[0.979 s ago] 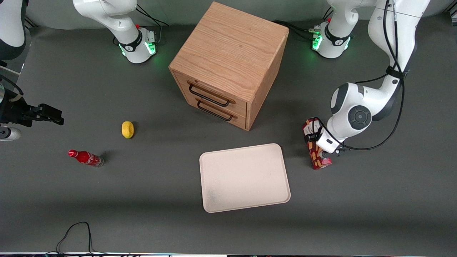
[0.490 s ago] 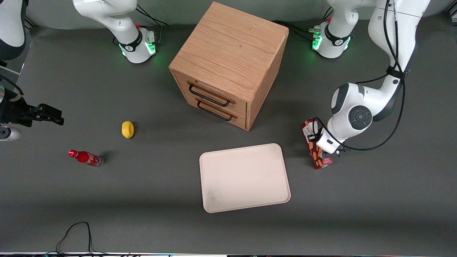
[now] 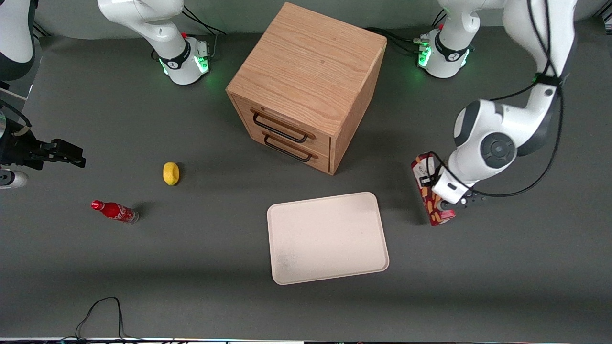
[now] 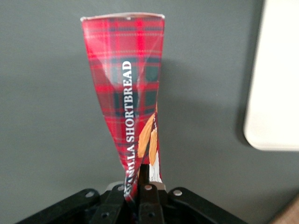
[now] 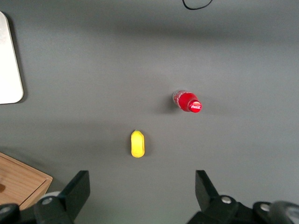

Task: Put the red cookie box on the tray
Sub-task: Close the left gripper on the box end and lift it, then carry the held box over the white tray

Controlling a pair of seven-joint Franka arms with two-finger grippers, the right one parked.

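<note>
Front view: gripper [image 3: 448,203] sits low at the working arm's end of the bench [image 3: 191,267], jaws closed on the red cookie box [image 3: 429,191] around the middle of its length; the box stands tilted, apparently lifted or just leaving the bench — contact underneath cannot be told. Tray [image 3: 327,237] lies near the box toward the parked arm's end, apart from it, nothing on it. Wooden drawer cabinet [image 3: 306,86] stands farther from the camera than the tray; lemon [image 3: 170,173] and small red soda bottle [image 3: 114,211] lie well off toward the parked arm's end. Left wrist view: jaws pinch the red cookie box [image 4: 128,107] narrowly around its middle, and the carton looks twisted and squeezed in at the grip (thin card, likely soft). Tray corner [image 4: 275,93] shows alongside. Right wrist view: lemon [image 5: 137,143], bottle [image 5: 188,102], tray edge [image 5: 9,65]. Risks, as judged: a narrow grip leaves both ends free — the box may swing or slip during the carry; the crushed card could give way; a low carry could catch the tray rim.
</note>
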